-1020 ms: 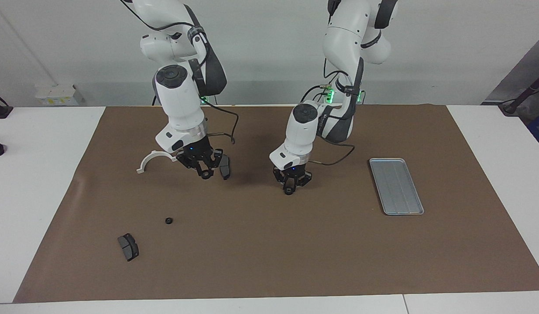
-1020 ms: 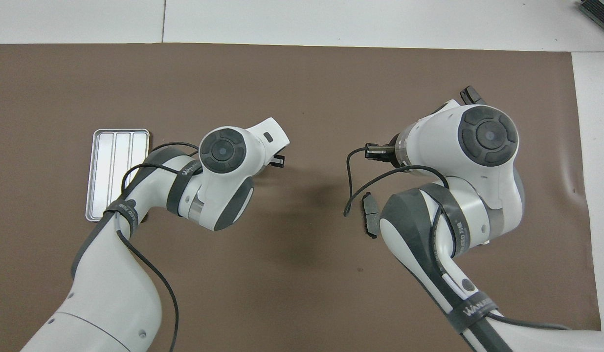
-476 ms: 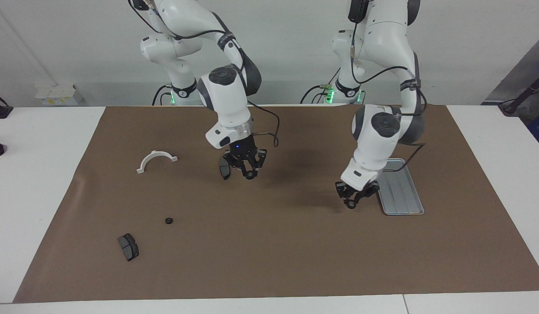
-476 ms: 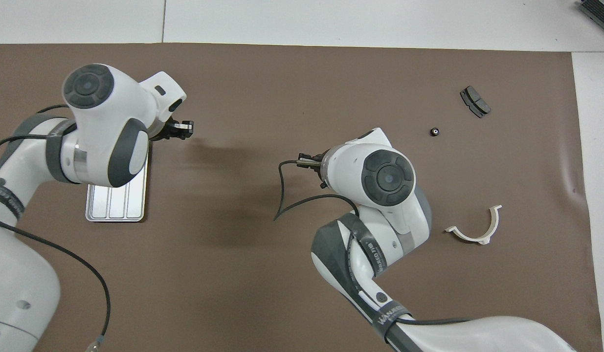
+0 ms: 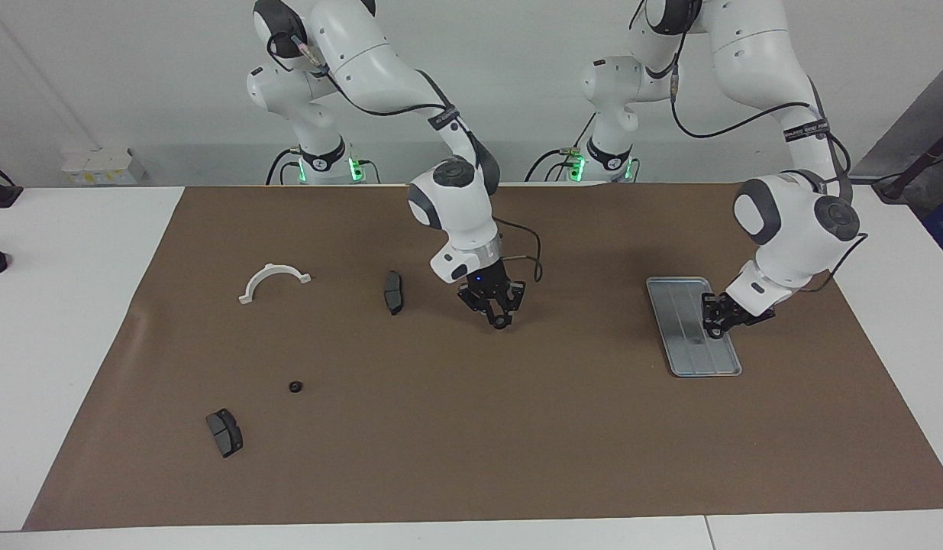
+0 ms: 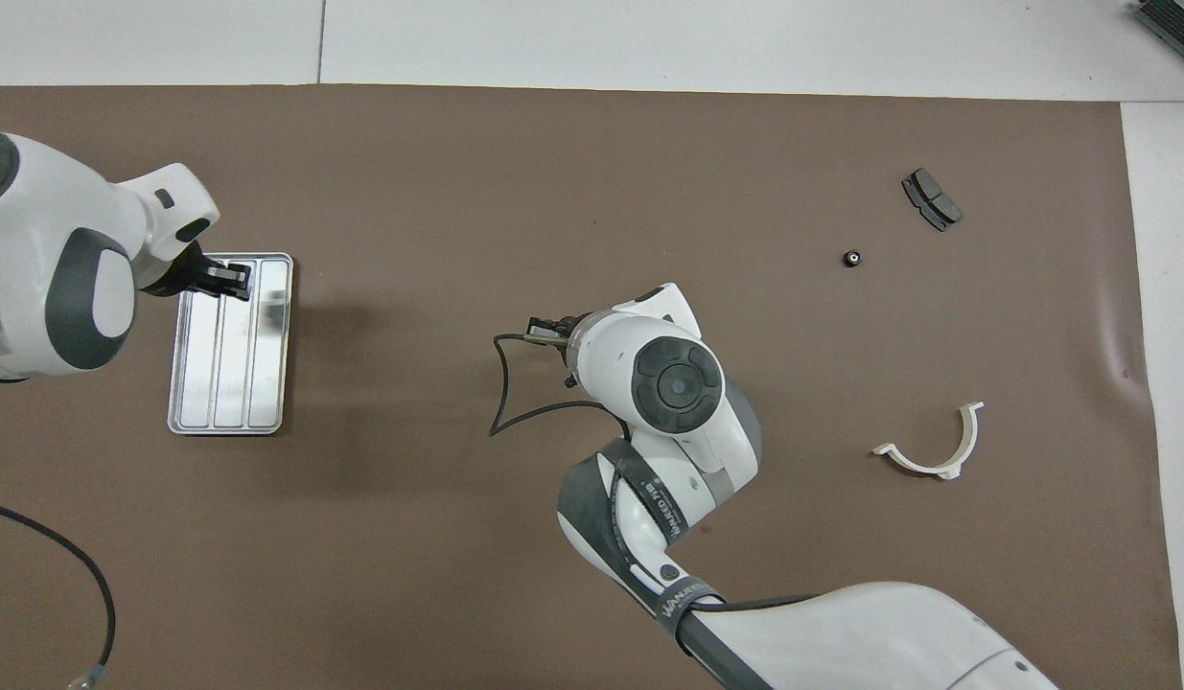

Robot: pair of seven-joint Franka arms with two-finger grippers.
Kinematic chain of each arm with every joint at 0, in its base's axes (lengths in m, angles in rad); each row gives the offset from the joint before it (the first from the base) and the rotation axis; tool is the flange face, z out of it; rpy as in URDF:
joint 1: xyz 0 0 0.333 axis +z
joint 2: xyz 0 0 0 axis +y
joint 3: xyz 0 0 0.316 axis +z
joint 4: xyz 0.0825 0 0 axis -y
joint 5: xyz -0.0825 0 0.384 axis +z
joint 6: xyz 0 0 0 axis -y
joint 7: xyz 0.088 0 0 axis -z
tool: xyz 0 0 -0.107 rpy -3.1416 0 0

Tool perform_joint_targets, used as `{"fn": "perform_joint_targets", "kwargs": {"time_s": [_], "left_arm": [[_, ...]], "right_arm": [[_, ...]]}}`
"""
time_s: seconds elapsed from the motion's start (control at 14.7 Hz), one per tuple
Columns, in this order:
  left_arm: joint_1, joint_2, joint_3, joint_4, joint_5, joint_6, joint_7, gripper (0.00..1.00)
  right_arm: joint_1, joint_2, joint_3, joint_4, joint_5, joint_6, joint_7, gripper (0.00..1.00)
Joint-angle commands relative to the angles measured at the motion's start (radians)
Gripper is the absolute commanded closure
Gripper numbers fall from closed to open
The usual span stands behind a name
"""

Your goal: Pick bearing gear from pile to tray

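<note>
Left hand (image 5: 717, 321) hangs over the tray (image 5: 686, 363), grip state unclear. Right hand (image 5: 499, 318) likewise, above mid-desk.

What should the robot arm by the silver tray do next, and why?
Probably ease the left tool straight down toward the tray. It is already over the tray's grooves, where picked pieces belong. I cannot tell whether it carries a small piece; if it does, that looks like the spot to let go.

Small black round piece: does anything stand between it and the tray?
Nothing lies on the mat between the small black round piece and the tray. The right gripper hangs over the mat's middle, near that line; the left gripper is over the tray.
</note>
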Motion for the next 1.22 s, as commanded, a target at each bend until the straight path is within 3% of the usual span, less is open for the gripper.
{"fn": "perform_joint_targets", "kwargs": {"time_s": [0.0, 0.07, 0.27, 0.34, 0.54, 0.75, 0.95, 1.16], "left_arm": [[0.006, -0.063, -0.012, -0.106, -0.01, 0.066, 0.022, 0.83], [0.005, -0.066, -0.012, -0.118, -0.012, 0.08, 0.022, 0.71], [-0.009, -0.063, -0.012, -0.114, -0.012, 0.087, 0.015, 0.11], [-0.014, -0.06, -0.012, -0.103, -0.012, 0.089, 0.013, 0.0], [-0.07, -0.045, -0.013, -0.048, -0.054, 0.1, -0.069, 0.0], [-0.219, -0.026, -0.01, -0.023, -0.059, 0.159, -0.321, 0.0], [-0.377, -0.023, -0.007, -0.028, -0.053, 0.18, -0.545, 0.0], [-0.543, 0.017, -0.006, 0.013, -0.004, 0.196, -0.792, 0.02]], "right_arm": [[-0.007, 0.0, -0.003, 0.024, -0.01, -0.002, 0.017, 0.0], [-0.01, -0.006, -0.007, 0.022, -0.011, -0.011, 0.014, 0.0], [-0.084, -0.152, -0.018, -0.015, -0.014, -0.13, 0.006, 0.0], [-0.129, -0.193, -0.016, -0.015, -0.014, -0.172, -0.012, 0.0], [-0.255, -0.263, -0.016, -0.013, -0.014, -0.31, -0.2, 0.0], [-0.422, -0.281, -0.013, -0.019, -0.014, -0.396, -0.545, 0.0], [-0.551, -0.238, -0.012, -0.022, -0.013, -0.404, -0.886, 0.0], [-0.582, -0.185, -0.013, -0.01, -0.016, -0.409, -0.98, 0.0]]}}
